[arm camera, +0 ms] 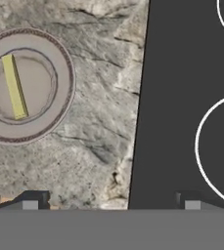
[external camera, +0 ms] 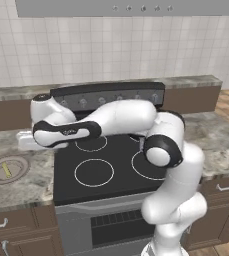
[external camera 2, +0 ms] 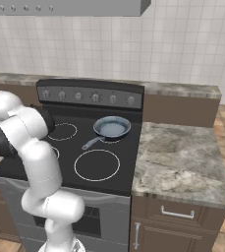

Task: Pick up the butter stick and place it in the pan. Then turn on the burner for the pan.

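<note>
One butter stick (arm camera: 14, 87) on one dish (arm camera: 59, 105), one pan (external camera 2: 112, 128), tool (arm camera: 111, 201) seemingly wide open

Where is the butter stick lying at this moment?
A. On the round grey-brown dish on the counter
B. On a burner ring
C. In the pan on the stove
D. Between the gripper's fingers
A: the butter stick lies on the round dish on the counter, away from the stove.

A white arm (external camera: 136, 130) rises from the lower right and reaches left across the black stove top (external camera: 103, 167); the hand end sits over the stone counter (external camera: 16, 185) (its jaws are hard to make out); a butter stick (external camera: 6, 169) lies in a round grey-brown dish (external camera: 7, 169) on that counter, left of the stove.
</note>
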